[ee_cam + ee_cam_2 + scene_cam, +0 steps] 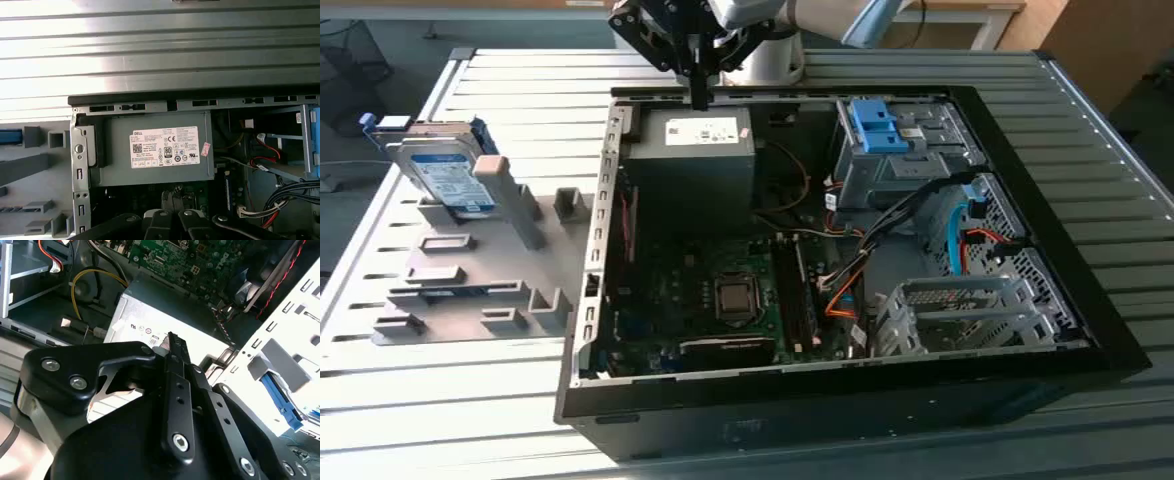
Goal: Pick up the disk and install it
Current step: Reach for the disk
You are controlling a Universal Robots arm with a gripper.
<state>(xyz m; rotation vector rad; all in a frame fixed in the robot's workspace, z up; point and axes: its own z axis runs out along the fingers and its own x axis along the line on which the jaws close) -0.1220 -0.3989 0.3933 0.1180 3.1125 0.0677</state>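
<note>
The disk (438,172) is a silver drive with a blue-and-white label in a blue carrier frame. It stands on edge in a grey holder (470,270) at the exterior view's left, outside the computer case. My gripper (700,97) hangs over the far rim of the open case, just above the dark-grey power supply (700,150), well apart from the disk. Its black fingers (172,357) are pressed together with nothing between them. In the first wrist view the finger bases (172,220) sit below the power supply's white sticker (165,146).
The open black case (1067,250) holds a motherboard (720,290), loose cables (847,285), a blue-latched drive bay (881,125) and a perforated metal cage (961,310). Everything rests on a slatted metal table (440,400). The arm's base (767,55) stands behind the case.
</note>
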